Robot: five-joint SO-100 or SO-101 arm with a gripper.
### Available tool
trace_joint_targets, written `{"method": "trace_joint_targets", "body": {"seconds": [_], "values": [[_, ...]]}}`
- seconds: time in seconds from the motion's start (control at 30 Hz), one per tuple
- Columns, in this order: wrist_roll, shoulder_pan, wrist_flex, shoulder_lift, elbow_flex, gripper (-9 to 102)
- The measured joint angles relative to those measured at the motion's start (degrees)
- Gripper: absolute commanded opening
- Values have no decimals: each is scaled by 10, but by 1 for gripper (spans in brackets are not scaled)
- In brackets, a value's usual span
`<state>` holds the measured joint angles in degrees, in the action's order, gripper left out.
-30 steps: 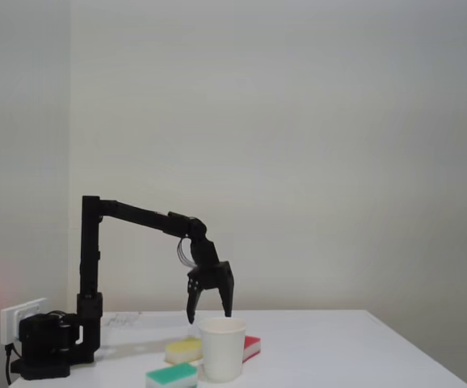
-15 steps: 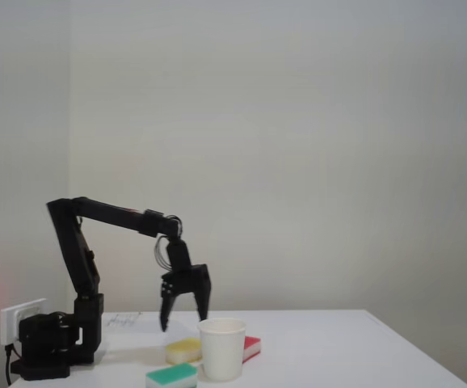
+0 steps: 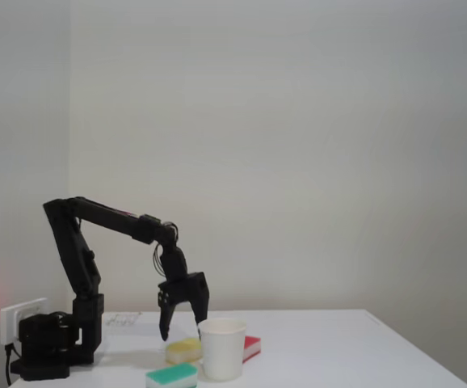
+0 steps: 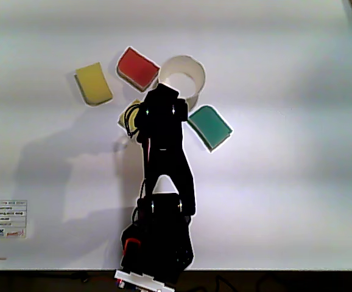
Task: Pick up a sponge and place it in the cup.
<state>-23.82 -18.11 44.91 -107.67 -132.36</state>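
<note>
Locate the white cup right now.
In the other view the cup stands upright near the top centre, with the red sponge on its left, the green-topped sponge below-right, and the arm just below it.

White paper cup (image 4: 191, 72) flanked closely by red sponge (image 4: 137, 67) and green-topped sponge (image 4: 211, 126); its mouth seen from above is partly hidden by the arm.

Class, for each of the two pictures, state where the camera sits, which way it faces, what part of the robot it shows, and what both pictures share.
Fixed view: sits low at table height, facing sideways toward the wall; shows the whole arm, base to open end effector, above the yellow sponge.
Other view: sits high above, facing straight down on the table; shows the arm's top from base to wrist, covering part of a yellow sponge.
Shared: the cup, the green-topped sponge and the red sponge.
</note>
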Motion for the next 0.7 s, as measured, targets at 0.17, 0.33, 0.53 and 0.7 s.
{"method": "trace_joint_targets", "body": {"seconds": [0.17,0.33,0.53,0.7], "values": [[-19,-8,-45,60,12,37],[-40,-34,-54,91,39,34],[-48,-33,-56,101,40,21],[-48,-40,-56,101,40,8]]}}
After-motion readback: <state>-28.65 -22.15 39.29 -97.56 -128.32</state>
